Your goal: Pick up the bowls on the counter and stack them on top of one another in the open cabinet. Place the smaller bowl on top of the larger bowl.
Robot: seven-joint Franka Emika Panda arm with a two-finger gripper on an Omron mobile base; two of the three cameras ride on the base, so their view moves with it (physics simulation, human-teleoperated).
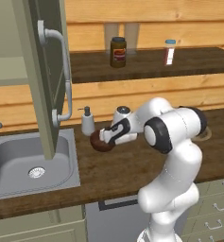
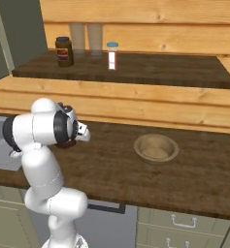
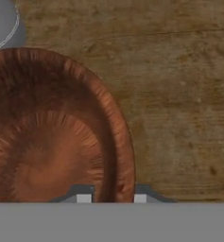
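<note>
- Fingers (image 3: 112,197): in the hand view, the two tips stand on either side of the smaller bowl's rim, one inside and one outside, clenched on that wall.
- Smaller bowl (image 1: 102,142): dark reddish-brown, sitting upright on the desk (image 1: 132,165) just beside the steel sink (image 1: 19,165); its ribbed inner face (image 3: 52,142) takes up the left of the hand view.
- Arm (image 1: 175,156): bent forward and low over the desk, its wrist directly above the smaller bowl.
- Soap dispenser (image 1: 87,121): white, standing behind the smaller bowl, near the sink's corner.
- Larger bowl (image 2: 156,148): light tan wood, upright on the desk, well apart from the smaller bowl.
- Cabinet door (image 1: 47,71): olive green, swung open above the sink, with a grey curved handle (image 1: 64,80).
- Upper shelf (image 2: 160,70): carries a dark jar (image 2: 64,51) and a small white bottle (image 2: 112,55).
</note>
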